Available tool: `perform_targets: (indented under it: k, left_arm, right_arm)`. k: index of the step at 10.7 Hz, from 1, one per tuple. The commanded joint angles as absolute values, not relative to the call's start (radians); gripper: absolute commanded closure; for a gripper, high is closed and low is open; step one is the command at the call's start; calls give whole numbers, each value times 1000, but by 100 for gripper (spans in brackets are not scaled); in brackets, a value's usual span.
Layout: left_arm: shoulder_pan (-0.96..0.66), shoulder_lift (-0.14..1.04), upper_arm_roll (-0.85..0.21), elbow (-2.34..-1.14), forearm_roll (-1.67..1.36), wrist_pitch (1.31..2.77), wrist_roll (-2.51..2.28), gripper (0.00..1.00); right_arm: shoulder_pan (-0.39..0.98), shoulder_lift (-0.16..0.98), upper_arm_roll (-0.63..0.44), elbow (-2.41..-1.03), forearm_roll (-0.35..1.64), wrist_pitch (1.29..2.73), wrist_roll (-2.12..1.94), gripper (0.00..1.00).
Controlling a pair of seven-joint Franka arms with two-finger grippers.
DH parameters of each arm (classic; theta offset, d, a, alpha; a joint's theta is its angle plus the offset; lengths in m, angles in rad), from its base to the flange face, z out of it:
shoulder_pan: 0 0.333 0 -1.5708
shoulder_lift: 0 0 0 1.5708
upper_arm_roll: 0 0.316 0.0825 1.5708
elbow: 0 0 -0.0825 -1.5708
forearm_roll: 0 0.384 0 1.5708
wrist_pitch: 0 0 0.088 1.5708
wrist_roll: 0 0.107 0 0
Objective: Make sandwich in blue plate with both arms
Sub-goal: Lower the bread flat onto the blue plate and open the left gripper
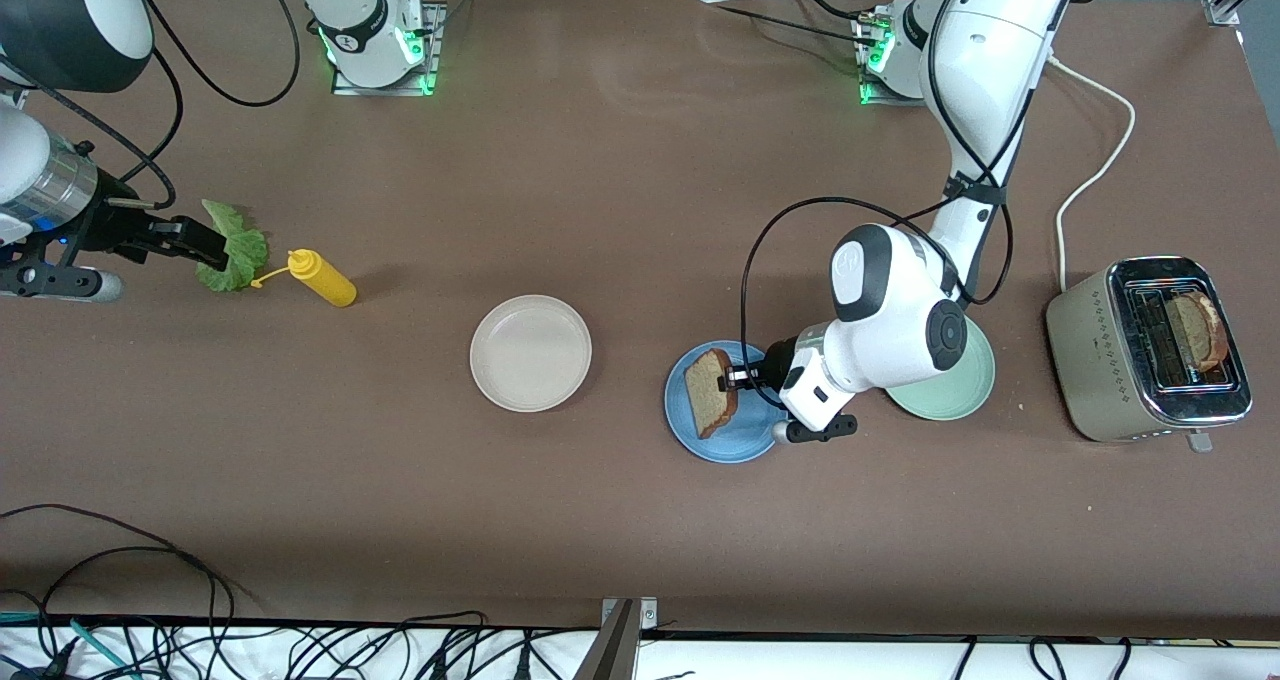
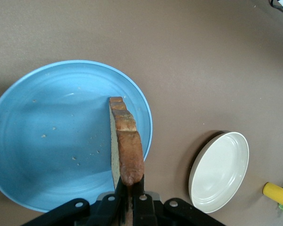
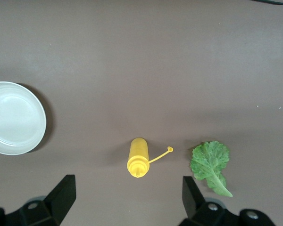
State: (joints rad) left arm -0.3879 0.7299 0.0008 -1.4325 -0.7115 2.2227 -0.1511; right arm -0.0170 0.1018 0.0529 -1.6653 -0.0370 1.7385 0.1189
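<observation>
The left gripper [image 1: 742, 375] hangs over the blue plate [image 1: 760, 438], its fingers clamped on a slice of brown bread [image 1: 711, 392] held on edge above the plate's floor, where a few crumbs lie. Beside the blue plate, toward the left arm's end of the surface [image 1: 620, 520], sits a mint-green plate [image 1: 975, 385], partly hidden by the arm, and past it a metal toaster [image 1: 1090, 360] with a second bread slice [image 1: 1200, 328] in its slot. The right gripper [image 1: 205, 248] hovers at the right arm's end of the surface with fingers spread wide and holding nothing, over a lettuce leaf [image 1: 240, 250] that lies just beside a yellow squeeze bottle [image 1: 322, 277] standing upright. A cream-white plate [image 1: 530, 352] rests between the bottle and the blue plate.
</observation>
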Motion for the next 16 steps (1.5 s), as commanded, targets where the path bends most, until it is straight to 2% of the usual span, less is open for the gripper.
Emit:
perform_targets:
  k: [1,3,6,8,11,12,16]
  left_arm:
    - [-364,761,6,-1401,-742,2221,-127,63]
    - [-339,761,6,-1408,-744,2221,-46,36]
    - [-327,761,8,-1414,-742,2221,-3,32]
    - [-312,761,9,-1420,-739,2215,-3,24]
    - [-287,756,9,-1437,-729,2180,-9,21]
    - [-269,753,9,-1439,-724,2159,-8,0]
    - [-235,684,23,-1439,-653,1998,-12,0]
  right_arm:
    - [-12,103,52,-1658,-25,1724,124,0]
    - [-11,101,54,-1658,-25,1724,124,0]
    - [-6,101,52,-1658,-25,1724,124,0]
    - [-6,101,52,-1658,-25,1724,124,0]
    - [-6,101,52,-1658,-25,1724,120,0]
    - [-6,101,52,-1658,-25,1724,118,0]
    - [-5,101,52,-1661,-25,1724,115,0]
